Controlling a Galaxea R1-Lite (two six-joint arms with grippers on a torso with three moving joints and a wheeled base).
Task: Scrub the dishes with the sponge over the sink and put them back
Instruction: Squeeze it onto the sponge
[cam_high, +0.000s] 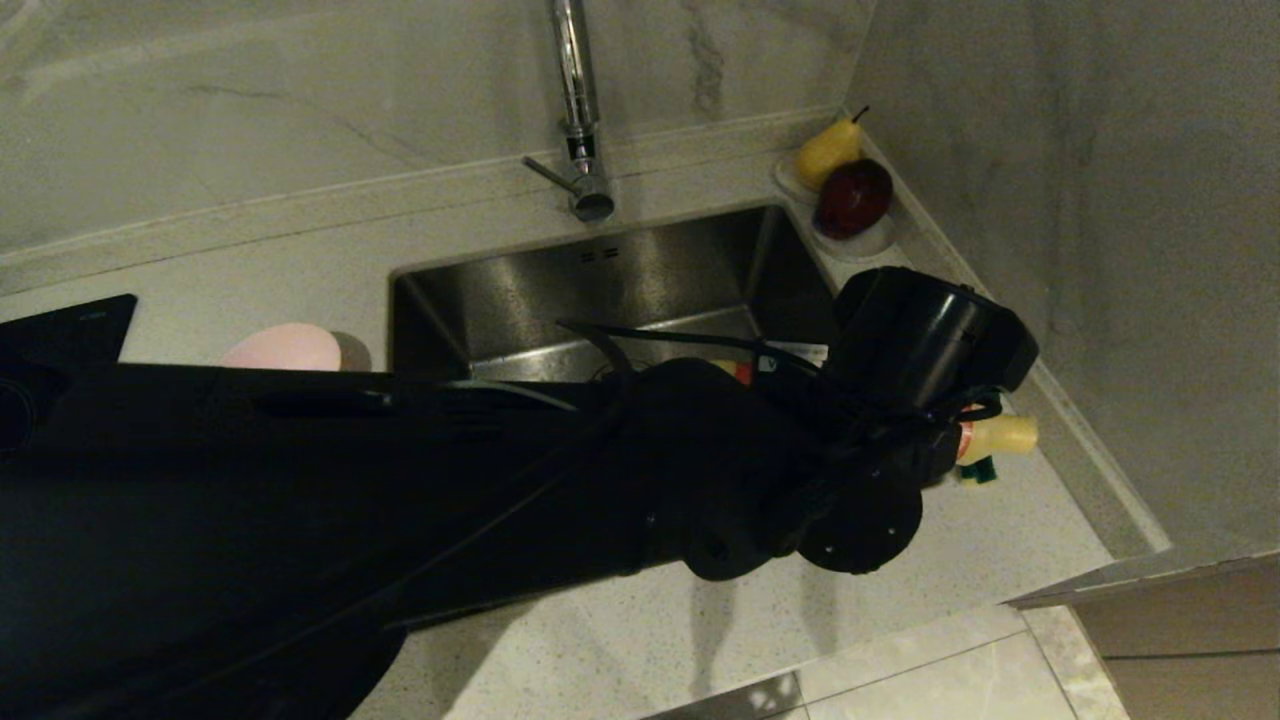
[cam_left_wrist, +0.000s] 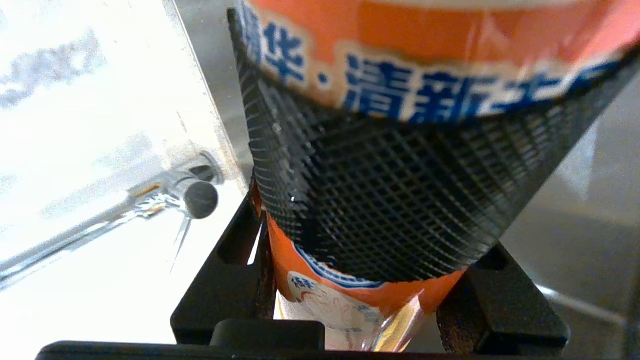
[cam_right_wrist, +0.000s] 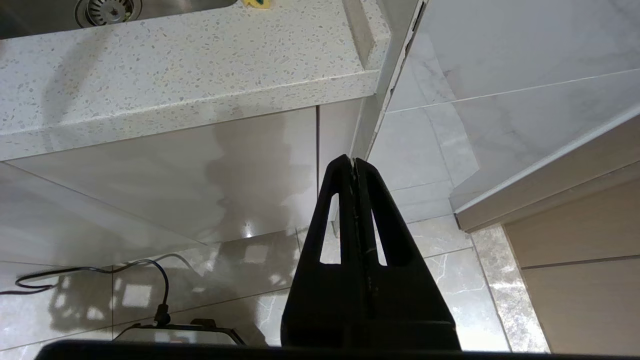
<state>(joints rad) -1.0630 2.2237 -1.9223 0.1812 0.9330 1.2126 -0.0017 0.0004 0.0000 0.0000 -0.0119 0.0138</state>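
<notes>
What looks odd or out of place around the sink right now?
The left gripper is clamped on a bottle with an orange label, not on a sponge or bowl, and holds it at the sink's right edge. A pink bowl sits left of the sink. The right gripper hangs shut below the counter.

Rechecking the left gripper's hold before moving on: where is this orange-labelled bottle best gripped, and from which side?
Across the round labelled body of the bottle, as the left gripper has it now: a ribbed pad flat on the label, coming side-on to its length. The pale narrower end would likely slip.
</notes>
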